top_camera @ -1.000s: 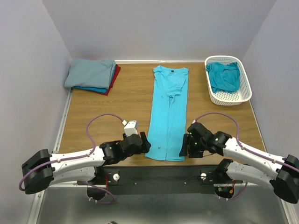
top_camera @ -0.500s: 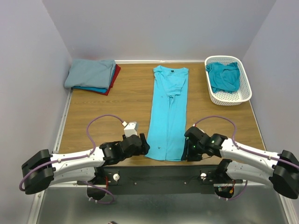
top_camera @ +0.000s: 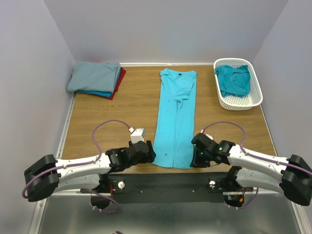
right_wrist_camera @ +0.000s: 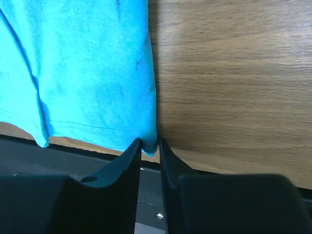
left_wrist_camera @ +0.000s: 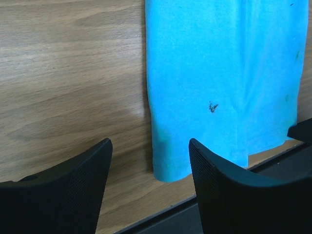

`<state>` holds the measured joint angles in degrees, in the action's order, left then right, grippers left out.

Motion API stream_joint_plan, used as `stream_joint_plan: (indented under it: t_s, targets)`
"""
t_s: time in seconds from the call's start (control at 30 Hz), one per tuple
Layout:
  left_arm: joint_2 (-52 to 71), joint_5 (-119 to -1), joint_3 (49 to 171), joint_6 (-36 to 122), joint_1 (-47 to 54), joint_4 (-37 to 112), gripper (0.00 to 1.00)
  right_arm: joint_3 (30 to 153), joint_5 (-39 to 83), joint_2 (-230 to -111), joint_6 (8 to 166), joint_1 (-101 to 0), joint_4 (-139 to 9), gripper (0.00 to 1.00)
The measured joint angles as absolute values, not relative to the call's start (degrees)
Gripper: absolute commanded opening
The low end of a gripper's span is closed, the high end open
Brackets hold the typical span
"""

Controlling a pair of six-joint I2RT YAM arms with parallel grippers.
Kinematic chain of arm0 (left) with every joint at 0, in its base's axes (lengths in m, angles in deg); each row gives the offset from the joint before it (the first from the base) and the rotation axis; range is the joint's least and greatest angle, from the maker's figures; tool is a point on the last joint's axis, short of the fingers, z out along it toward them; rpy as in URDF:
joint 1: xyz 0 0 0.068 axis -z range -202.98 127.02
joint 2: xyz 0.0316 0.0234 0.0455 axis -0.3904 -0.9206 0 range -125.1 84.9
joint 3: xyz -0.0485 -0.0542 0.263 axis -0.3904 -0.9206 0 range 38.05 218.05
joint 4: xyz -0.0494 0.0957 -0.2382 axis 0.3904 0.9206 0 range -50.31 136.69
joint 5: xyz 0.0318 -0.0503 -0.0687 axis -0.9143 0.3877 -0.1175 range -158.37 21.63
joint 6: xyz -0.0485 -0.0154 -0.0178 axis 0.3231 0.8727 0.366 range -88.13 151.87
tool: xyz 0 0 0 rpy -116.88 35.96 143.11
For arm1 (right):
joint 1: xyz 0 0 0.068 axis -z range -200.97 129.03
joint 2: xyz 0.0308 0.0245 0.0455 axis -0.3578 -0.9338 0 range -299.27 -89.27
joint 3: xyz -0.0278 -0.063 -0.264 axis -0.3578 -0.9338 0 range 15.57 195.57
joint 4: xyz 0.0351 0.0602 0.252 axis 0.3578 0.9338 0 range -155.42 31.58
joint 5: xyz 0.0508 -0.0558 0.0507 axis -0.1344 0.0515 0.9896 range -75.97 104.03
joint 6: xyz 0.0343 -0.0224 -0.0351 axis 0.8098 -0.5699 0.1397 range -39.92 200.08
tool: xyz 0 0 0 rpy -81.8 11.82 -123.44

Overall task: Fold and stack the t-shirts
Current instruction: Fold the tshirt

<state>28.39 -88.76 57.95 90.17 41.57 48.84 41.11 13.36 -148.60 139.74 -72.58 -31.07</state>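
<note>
Midway through folding the turquoise t-shirt (top_camera: pixel 175 117), laid as a narrow strip down the middle of the tabletop (top_camera: pixel 131 112), collar far, hem at the near edge. Nipped on the hem's near right corner with the right claw (right_wrist_camera: pixel 150 146), fingers almost together on the cloth; straddling the near left corner with the left claw (left_wrist_camera: pixel 148 151), fingers apart, gripping nothing. Apparently done: a folded stack (top_camera: pixel 96 79) at the far left corner, grey-blue on top, red and blue beneath. Left to do: the crosswise folds here, then the teal t-shirt (top_camera: pixel 234 80) bunched in the white basket (top_camera: pixel 239 103) at far right. Bare wood either side of the strip; hem close to the black front rail (top_camera: pixel 165 183).
</note>
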Motion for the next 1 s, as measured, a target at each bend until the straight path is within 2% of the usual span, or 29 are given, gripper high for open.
stream_joint_plan:
  t_s: [0.13,0.23,0.37,0.47,0.63,0.77,1.0]
  targets:
    - [27.19,-88.3,57.95,89.63,41.57,48.75,0.66,41.09,13.27,-148.97,139.59,-72.76,-31.57,0.11]
    - [25.92,-87.82,57.95,88.86,41.57,48.23,0.62,41.09,13.23,-148.95,139.54,-72.78,-31.74,0.1]
    - [23.8,-87.58,58.36,88.25,41.55,46.92,0.5,41.09,13.23,-148.97,139.52,-72.78,-31.9,0.1]
    - [22.95,-86.99,58.67,87.81,41.51,46.65,0.48,41.09,13.23,-148.97,139.5,-72.78,-31.9,0.1]
    - [22.86,-85.56,58.8,87.57,41.51,46.68,0.37,41.09,13.23,-148.97,139.5,-72.78,-31.92,0.1]
    - [24.24,-84.52,58.73,87.62,41.51,46.74,0.33,41.01,13.21,-148.95,139.5,-72.78,-31.99,0.1]
    - [27.71,-82.72,58.01,87.55,41.51,46.98,0.33,40.68,13.21,-148.64,139.5,-72.78,-32.33,0.09]
